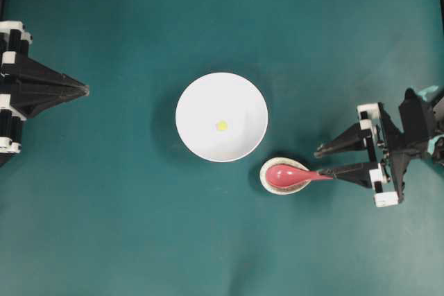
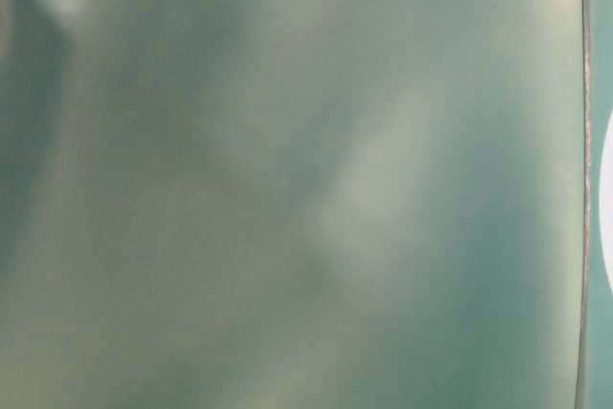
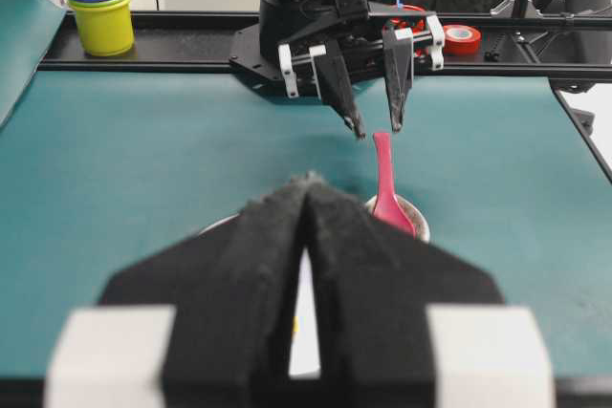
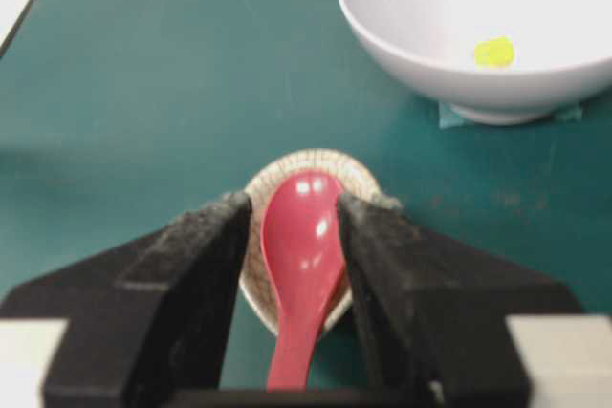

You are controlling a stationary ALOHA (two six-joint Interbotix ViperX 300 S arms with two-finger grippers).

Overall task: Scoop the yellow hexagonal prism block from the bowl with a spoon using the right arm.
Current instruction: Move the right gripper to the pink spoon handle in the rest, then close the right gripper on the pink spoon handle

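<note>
I am bringing my right end effector (image 4: 292, 265), wide open and holding nothing, around the spoon (image 4: 302, 255) handle, which is sticking out of its little dish (image 4: 254, 279), while the yellow block (image 1: 221, 125) is sitting in the bowl (image 1: 201, 102).

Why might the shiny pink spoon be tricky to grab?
The spoon looks glossy, so it may slip between the right gripper's open fingers. It seems stiff, so it probably won't bend. Its scoop rests in the small speckled dish with the handle sticking out past the rim, so a push could tip or slide it.
</note>
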